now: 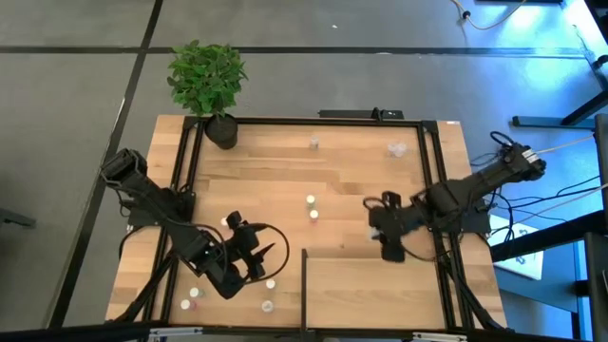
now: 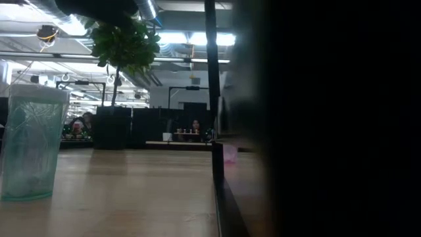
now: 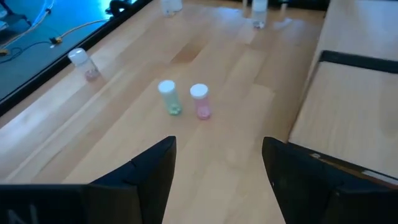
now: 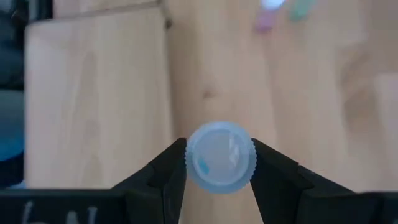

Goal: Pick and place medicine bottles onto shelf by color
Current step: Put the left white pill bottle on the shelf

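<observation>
Only the right wrist view shows the right gripper (image 4: 219,163) clamping a white-capped bottle (image 4: 219,155).

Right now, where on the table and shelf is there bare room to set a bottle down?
The pale wooden shelf panel looks bare below the right hand, which grips a white-capped bottle. Bare planks lie between the potted green plant and the green and pink bottle pair. It is crowded around the left hand.

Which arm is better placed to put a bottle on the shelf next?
The right arm. Its claw is shut on a white-capped bottle and hangs close by the shelf. The left claw is open and holds nothing; the green bottle and pink bottle stand ahead of it.
</observation>
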Controlling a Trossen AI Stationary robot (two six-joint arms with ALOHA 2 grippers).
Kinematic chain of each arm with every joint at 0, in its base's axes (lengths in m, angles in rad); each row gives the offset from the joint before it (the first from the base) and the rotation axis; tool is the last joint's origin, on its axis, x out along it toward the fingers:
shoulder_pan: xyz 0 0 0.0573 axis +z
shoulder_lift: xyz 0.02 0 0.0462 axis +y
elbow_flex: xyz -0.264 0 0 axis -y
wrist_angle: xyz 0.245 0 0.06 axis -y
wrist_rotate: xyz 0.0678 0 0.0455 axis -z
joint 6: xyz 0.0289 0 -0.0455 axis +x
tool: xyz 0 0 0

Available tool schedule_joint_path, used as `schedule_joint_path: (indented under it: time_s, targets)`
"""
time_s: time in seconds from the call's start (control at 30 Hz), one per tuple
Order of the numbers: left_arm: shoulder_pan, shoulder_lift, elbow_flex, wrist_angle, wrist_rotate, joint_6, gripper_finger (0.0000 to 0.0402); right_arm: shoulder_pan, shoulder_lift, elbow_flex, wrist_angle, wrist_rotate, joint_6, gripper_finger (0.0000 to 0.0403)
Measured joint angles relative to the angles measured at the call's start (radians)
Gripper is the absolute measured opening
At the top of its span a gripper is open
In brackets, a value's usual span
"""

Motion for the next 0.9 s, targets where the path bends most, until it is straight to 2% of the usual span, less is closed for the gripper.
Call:
schedule_joint_path:
  time_s: [0.13, 0.33, 0.53, 0.73, 0.9]
  targets:
    - [-0.024, 0.0, 0.0, 0.032, -0.032, 0.0, 0.0232, 0.116, 0.006, -0.021, 0.01, 0.027, 0.048, 0.0157]
    - [-0.055, 0.0, 0.0, 0.116, -0.053, 0.009, 0.0232, 0.313, 0.006, -0.025, 0.015, 0.124, 0.174, 0.0157]
    - [-0.104, 0.0, -0.001, 0.253, -0.054, 0.128, 0.0232, 0.491, 0.044, -0.025, 0.016, 0.205, 0.334, 0.0157]
    - [-0.145, 0.0, -0.001, 0.382, -0.052, 0.236, 0.0232, 0.573, 0.14, -0.025, 0.057, 0.216, 0.49, 0.0157]
    - [-0.172, 0.0, -0.001, 0.454, -0.042, 0.319, 0.0232, 0.625, 0.218, -0.025, 0.15, 0.222, 0.496, 0.0157]
